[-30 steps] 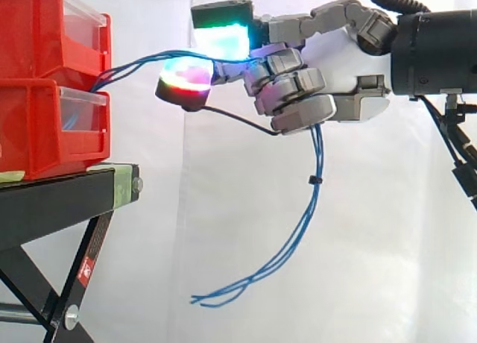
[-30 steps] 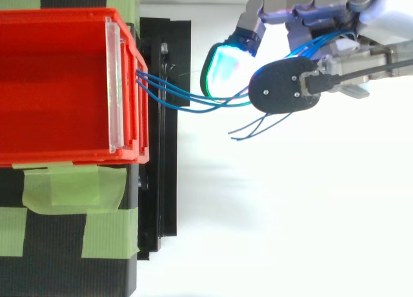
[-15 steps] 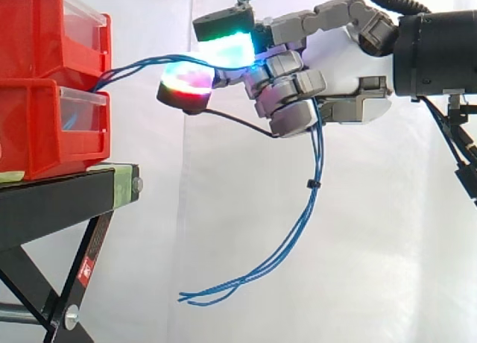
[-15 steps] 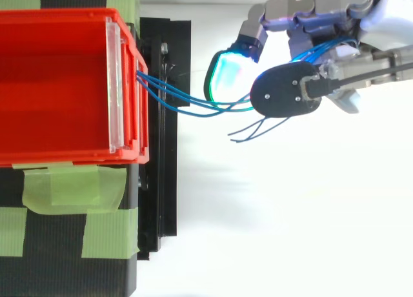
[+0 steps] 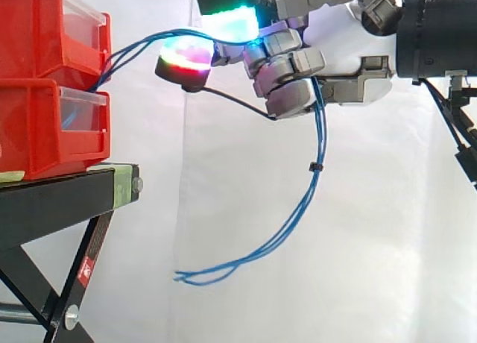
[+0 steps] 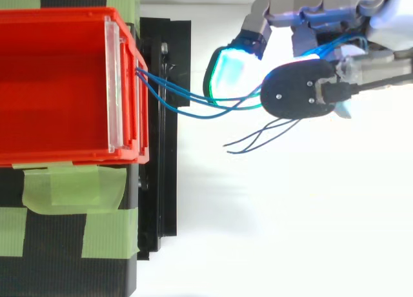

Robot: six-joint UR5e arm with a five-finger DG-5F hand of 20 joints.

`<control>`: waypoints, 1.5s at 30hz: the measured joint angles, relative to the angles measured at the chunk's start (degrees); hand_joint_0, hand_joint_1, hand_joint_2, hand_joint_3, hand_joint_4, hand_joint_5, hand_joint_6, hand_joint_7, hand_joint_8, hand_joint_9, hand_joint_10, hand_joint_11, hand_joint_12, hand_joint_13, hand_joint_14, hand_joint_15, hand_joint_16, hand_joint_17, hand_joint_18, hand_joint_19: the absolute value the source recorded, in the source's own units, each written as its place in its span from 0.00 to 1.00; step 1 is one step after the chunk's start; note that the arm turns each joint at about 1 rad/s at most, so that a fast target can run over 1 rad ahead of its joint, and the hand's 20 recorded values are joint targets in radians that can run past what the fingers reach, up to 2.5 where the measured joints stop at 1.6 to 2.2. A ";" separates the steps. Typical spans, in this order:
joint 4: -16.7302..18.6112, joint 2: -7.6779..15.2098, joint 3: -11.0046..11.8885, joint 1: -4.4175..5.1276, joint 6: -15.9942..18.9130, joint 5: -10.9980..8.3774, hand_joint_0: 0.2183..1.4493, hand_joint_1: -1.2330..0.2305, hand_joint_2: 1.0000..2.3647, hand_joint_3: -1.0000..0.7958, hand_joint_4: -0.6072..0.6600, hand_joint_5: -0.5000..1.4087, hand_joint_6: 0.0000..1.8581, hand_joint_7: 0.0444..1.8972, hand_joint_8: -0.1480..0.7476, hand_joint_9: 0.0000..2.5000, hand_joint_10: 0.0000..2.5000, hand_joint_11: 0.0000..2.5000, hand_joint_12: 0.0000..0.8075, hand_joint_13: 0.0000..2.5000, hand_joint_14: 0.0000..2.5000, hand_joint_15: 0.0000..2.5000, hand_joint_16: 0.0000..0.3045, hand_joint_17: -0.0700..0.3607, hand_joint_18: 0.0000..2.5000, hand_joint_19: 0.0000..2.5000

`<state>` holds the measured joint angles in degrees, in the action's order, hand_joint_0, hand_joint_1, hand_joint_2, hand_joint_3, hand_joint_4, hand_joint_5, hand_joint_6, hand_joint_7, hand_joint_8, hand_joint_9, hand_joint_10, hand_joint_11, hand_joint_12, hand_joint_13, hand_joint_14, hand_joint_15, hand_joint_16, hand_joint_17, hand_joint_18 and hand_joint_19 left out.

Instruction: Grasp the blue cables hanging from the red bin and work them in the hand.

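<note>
Several thin blue cables (image 5: pixel 304 209) run from inside the lower red bin to my hand (image 5: pixel 335 56), pass through its curled fingers and hang down in a long loop, their loose ends near the lower middle of the side view. From above, the blue cables (image 6: pixel 181 103) leave the red bin (image 6: pixel 58 84) at its right wall and reach my hand (image 6: pixel 322 13) at the upper right. My hand is shut on the cables; its glowing pads (image 5: pixel 227 19) stand over them.
Two red bins stand stacked on a black stand (image 5: pixel 67 201) at the left, the lower bin (image 5: pixel 52 127) with a clear front. Green tape (image 6: pixel 71 187) is stuck to the stand. A white curtain hangs behind.
My hand has risen and drawn slightly back to the right with the cables in it. The hanging loop has swung left and its loose ends sit higher.
</note>
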<state>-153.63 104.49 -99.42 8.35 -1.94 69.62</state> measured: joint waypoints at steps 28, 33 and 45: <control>-0.71 -0.05 0.02 0.00 -2.25 0.25 0.55 0.35 0.01 0.42 0.69 0.44 0.17 0.65 0.66 0.19 1.00 1.00 0.62 0.34 1.00 0.62 0.20 0.49 0.59 0.51; -0.78 -0.04 0.01 0.00 -2.29 0.37 0.50 0.34 0.01 0.19 0.67 0.42 0.13 0.68 0.65 0.17 1.00 1.00 0.59 0.31 1.00 0.64 0.17 0.44 0.57 0.61; -0.79 -0.05 0.01 -0.09 -2.62 0.77 0.58 0.32 0.01 0.26 0.67 0.42 0.15 0.67 0.63 0.16 1.00 1.00 0.58 0.31 1.00 0.62 0.17 0.43 0.57 0.64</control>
<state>-154.42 104.45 -99.41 8.26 -4.56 70.39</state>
